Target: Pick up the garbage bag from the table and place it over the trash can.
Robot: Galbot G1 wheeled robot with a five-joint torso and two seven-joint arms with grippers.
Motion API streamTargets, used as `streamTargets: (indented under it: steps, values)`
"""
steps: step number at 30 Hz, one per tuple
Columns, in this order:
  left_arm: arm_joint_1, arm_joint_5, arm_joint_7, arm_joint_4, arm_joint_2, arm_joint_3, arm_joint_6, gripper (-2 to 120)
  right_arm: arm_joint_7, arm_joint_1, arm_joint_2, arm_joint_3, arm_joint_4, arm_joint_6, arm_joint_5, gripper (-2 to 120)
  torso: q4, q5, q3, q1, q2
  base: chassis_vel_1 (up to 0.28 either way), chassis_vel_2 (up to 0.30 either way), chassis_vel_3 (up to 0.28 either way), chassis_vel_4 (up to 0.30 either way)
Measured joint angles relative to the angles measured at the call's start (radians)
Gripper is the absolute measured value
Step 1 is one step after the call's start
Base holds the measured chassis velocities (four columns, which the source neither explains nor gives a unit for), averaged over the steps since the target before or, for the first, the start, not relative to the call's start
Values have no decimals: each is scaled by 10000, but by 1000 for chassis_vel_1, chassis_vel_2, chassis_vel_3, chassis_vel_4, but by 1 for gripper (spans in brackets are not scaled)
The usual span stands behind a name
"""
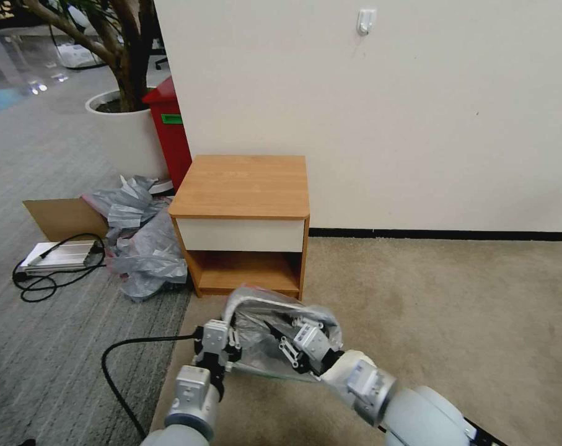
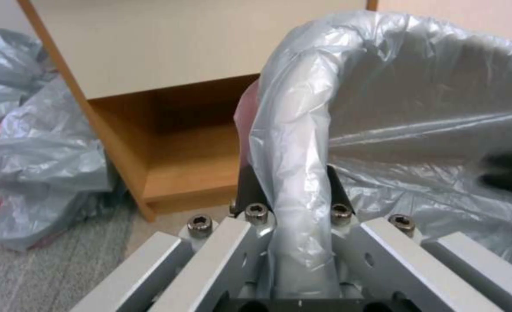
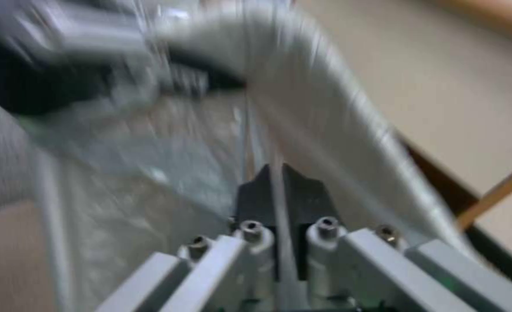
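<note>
The garbage bag (image 1: pixel 256 328) is translucent grey and drapes over the trash can on the carpet, just in front of the table (image 1: pixel 240 186). The trash can's rolled rim (image 1: pixel 256 301) shows pale through the plastic. My left gripper (image 1: pixel 230 334) stands at the bin's left side. In the left wrist view this left gripper (image 2: pixel 293 182) is shut on the garbage bag (image 2: pixel 418 86) where it wraps the rim (image 2: pixel 302 143). My right gripper (image 1: pixel 284 347) reaches into the bag from the right. Seen close, the right gripper (image 3: pixel 279 190) pinches a thin fold of the bag (image 3: pixel 151 182).
A heap of grey plastic bags (image 1: pixel 141 241) lies left of the table, with cardboard (image 1: pixel 64 217) and a white device (image 1: pixel 61 254) beyond. A black cable (image 1: pixel 126 365) hangs in a loop from my left wrist. A red bin (image 1: pixel 169 130) and a planter (image 1: pixel 126 130) stand behind. Open carpet (image 1: pixel 448 310) lies to the right.
</note>
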Motion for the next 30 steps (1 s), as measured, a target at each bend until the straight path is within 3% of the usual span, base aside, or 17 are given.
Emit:
streamTargets:
  steps: [8, 21, 26, 30]
  values:
    - [218, 733, -47, -42, -165, 563, -101, 3, -688, 762, 310, -189, -1413, -587, -601, 0, 1, 0, 0, 0, 0, 0, 0, 0, 0]
    - [434, 911, -84, -361, -334, 1090, -113, 3, -811, 1019, 818, -275, -2871, -416, -1237, 0, 1, 0, 0, 0, 0, 0, 0, 0, 0]
    - [370, 714, -128, -162, -355, 879, -114, 3, -811, 709, 761, -4, -2527, -259, -1262, 0, 1, 2, 0, 1, -1, 0, 0, 0, 0]
    - [35, -574, -535, 320, -350, 146, 57, 3, -689, -328, 117, 530, -764, -58, -674, 0, 1, -3, 0, 1, 0, 0, 0, 0, 0]
